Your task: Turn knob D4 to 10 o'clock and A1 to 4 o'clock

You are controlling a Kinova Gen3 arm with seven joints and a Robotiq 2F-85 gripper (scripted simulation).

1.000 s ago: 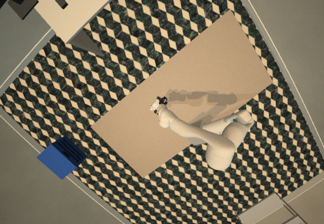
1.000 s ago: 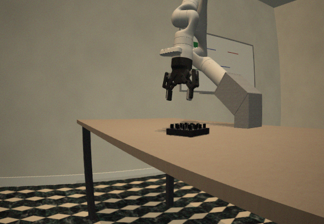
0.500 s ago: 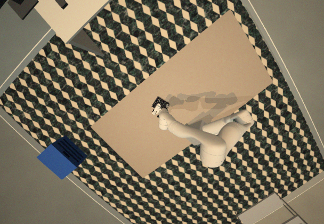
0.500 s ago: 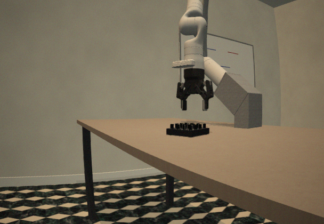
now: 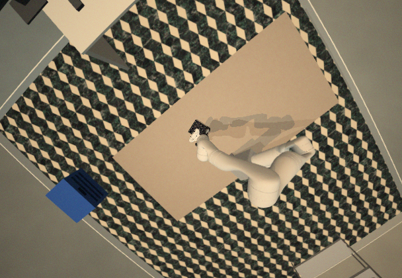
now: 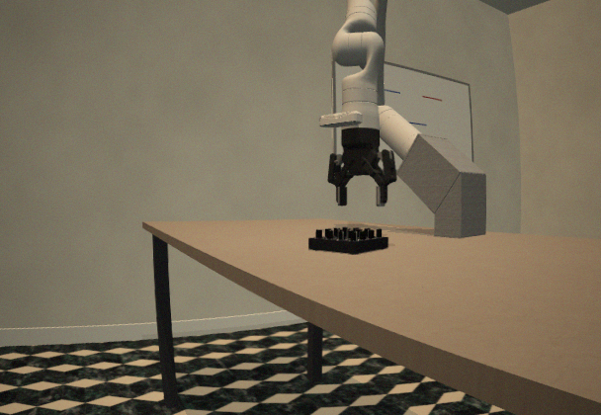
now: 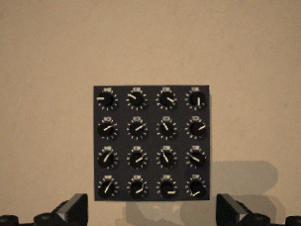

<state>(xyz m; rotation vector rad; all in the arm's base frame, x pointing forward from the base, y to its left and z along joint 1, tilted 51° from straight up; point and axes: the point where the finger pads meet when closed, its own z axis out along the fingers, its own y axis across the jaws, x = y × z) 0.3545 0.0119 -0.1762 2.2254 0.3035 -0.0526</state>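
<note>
Arm reaching over desk, wrist pointing down.
Gripper above knob box, 2 fingers spread apart.

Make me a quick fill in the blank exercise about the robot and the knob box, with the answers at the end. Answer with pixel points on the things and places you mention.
The knob box (image 5: 198,126) (image 6: 348,246) (image 7: 151,144) stands on the ____.
The gripper (image 6: 361,205) (image 7: 151,208) hangs above the box with its fingers ____.
The knobs are laid out in four rows of ____ each.
The line on each knob is coloured ____.
Missing words: table; open; four; white.
</note>
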